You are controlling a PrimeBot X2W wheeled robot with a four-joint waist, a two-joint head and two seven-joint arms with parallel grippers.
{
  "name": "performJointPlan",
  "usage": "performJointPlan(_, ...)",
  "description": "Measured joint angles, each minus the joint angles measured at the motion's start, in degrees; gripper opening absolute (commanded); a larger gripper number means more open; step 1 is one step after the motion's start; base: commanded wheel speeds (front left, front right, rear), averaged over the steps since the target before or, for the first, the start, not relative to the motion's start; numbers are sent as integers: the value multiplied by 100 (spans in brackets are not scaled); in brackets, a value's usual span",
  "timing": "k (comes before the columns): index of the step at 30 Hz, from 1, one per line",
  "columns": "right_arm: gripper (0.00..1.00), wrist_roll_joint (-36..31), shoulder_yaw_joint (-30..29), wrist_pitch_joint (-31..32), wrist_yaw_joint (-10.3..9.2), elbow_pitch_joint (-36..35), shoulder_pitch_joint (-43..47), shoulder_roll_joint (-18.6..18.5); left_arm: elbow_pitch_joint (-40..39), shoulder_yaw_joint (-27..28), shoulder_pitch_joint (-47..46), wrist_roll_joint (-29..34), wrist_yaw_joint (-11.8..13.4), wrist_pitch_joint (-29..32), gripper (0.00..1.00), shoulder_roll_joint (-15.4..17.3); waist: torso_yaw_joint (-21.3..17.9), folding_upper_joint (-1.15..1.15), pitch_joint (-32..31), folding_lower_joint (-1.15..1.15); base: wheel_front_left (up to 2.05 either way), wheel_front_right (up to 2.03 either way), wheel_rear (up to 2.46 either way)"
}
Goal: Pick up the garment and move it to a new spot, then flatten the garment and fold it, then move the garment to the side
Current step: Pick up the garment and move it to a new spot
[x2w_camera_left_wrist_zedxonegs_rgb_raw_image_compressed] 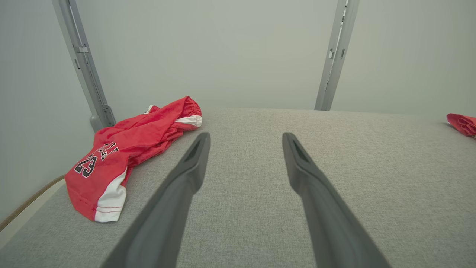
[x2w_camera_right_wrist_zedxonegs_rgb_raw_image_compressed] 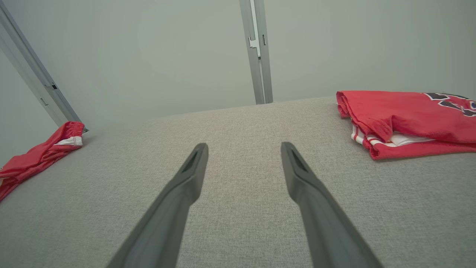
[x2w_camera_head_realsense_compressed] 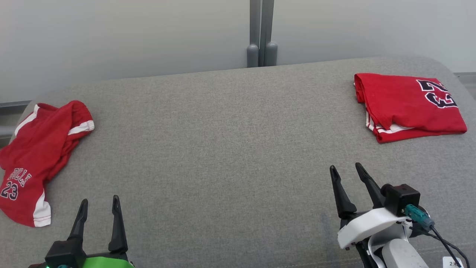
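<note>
In the head view, a grey padded surface [x2w_camera_head_realsense_compressed: 223, 149] fills most of the frame, with a pale wall behind it and a grey post [x2w_camera_head_realsense_compressed: 261, 33] rising at top centre. The crumpled red garment [x2w_camera_head_realsense_compressed: 37, 160] lies at the left edge, bunched and uneven, with white trim and a "23" printed near its lower end. A folded red garment [x2w_camera_head_realsense_compressed: 407, 106] lies flat at the upper right, well apart from the first. The left gripper [x2w_camera_head_realsense_compressed: 100, 199] sits at the lower left and the right gripper [x2w_camera_head_realsense_compressed: 345, 166] at the lower right. Both have their fingers spread with nothing between them, and neither touches any cloth.

In the left wrist view, the left gripper [x2w_camera_left_wrist_zedxonegs_rgb_raw_image_compressed: 246, 136] reaches up from the bottom edge, jaws wide, with bare grey fabric showing in the gap. The crumpled red garment [x2w_camera_left_wrist_zedxonegs_rgb_raw_image_compressed: 126, 149] lies in the left half of the frame, beside the left-hand finger but apart from it. A sliver of the folded red garment [x2w_camera_left_wrist_zedxonegs_rgb_raw_image_compressed: 463, 123] shows at the far right edge.

In the right wrist view, the right gripper [x2w_camera_right_wrist_zedxonegs_rgb_raw_image_compressed: 244, 145] is likewise spread wide over bare surface – it holds nothing. The folded red garment [x2w_camera_right_wrist_zedxonegs_rgb_raw_image_compressed: 405, 115] lies at the right of the frame, white striped edges showing along its near side. The crumpled red garment [x2w_camera_right_wrist_zedxonegs_rgb_raw_image_compressed: 37, 156] lies at the far left edge.
</note>
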Motion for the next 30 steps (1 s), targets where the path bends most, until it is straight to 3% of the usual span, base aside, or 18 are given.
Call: performJointPlan(30, 100, -94, 70, -30, 0, 31, 7, 4, -13, -42, 0, 148, -82, 0, 100, 31, -48, 0, -8, 0, 0, 0, 0)
